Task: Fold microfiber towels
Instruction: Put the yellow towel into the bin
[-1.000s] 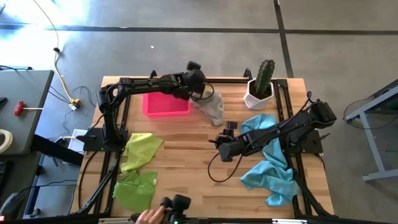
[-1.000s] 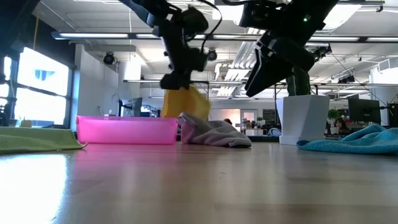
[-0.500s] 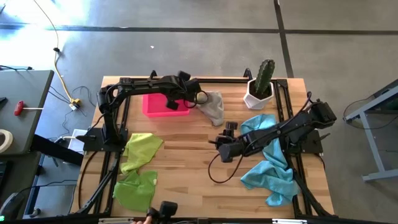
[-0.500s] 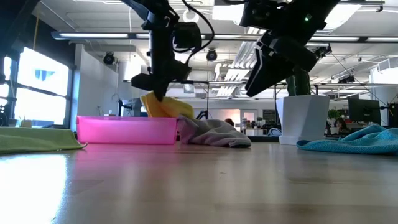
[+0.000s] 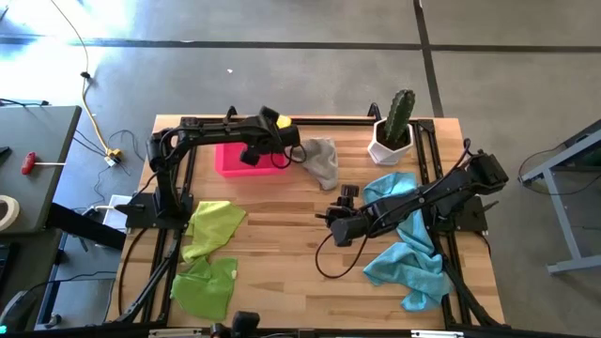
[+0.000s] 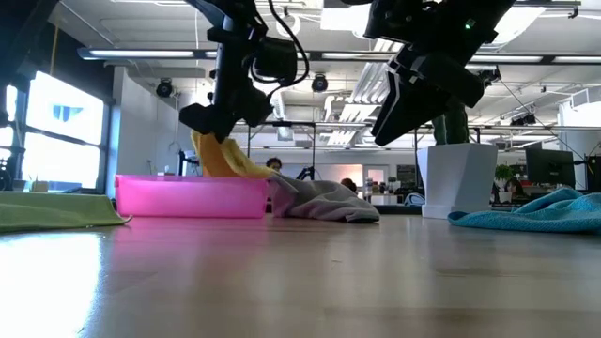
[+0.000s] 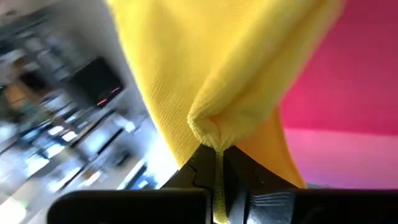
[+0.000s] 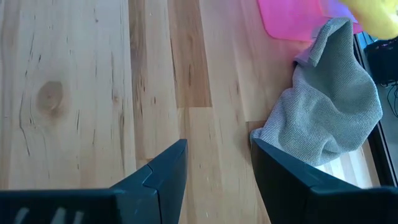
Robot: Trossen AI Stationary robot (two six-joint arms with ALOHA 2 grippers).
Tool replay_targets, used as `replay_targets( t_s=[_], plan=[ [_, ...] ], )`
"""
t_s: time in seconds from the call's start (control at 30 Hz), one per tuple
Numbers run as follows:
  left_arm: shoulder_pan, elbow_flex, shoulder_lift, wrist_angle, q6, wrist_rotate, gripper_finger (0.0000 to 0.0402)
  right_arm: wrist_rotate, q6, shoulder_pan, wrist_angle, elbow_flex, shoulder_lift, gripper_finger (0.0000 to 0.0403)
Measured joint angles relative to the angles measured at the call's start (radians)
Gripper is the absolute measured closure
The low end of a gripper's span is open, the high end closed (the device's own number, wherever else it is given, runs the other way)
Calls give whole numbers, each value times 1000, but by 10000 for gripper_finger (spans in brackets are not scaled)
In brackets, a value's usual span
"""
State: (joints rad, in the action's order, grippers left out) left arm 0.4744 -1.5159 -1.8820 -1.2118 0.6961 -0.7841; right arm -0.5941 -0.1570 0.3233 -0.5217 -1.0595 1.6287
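My left gripper (image 5: 251, 153) hangs over the pink tray (image 5: 225, 161), shut on the yellow towel (image 6: 223, 156), which hangs down behind the tray's front wall (image 6: 188, 197). The grey towel (image 5: 322, 160) lies crumpled on the table against the tray's right end. Mid-table, my right gripper (image 8: 214, 168) hovers open above bare wood, short of the grey towel (image 8: 329, 118). A lime towel (image 5: 214, 223) and a green towel (image 5: 207, 286) lie at the near left. Light blue towels (image 5: 408, 249) lie under the right arm. My left gripper pinches a bunched fold of the yellow towel (image 7: 210, 132) between its two shut fingers (image 7: 202, 167). The fingers slant downward from above. The towel hangs slack below them; in the low view its lower part (image 6: 246, 169) goes out of sight behind the tray's wall.
A cactus in a white pot (image 5: 394, 131) stands at the far right corner. Black frame rails run along the table's edges (image 5: 282, 120). Bare wood lies in the table's middle and near part (image 5: 291, 244).
My left gripper has carried the yellow towel toward the table's left, away from the grey towel and over the pink tray, tipping its fingers leftward and sinking a little. The towel now hangs lower, behind the tray's wall.
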Motion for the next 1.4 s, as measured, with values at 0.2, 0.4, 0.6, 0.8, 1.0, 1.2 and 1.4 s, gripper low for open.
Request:
replay_targets(
  t_s=[0.2,0.4,0.6,0.8,1.0,1.2,1.4],
  plan=[
    [-26,84,0,9,-24,102,400,0,0,0,1,0,0,231],
    [-28,245,0,76,-39,107,400,0,0,0,1,0,0,231],
    [-44,364,0,169,-32,126,400,0,8,-3,2,0,0,231],
    [-51,379,-1,166,-41,118,394,0,8,-3,9,0,0,231],
    [-51,334,-1,167,-156,110,362,0,8,-3,10,0,0,231],
    [-56,273,-1,163,-218,106,315,0,8,-3,10,0,0,231],
    [-64,236,-1,37,-300,99,260,0,4,-2,2,0,0,231]
  ],
)
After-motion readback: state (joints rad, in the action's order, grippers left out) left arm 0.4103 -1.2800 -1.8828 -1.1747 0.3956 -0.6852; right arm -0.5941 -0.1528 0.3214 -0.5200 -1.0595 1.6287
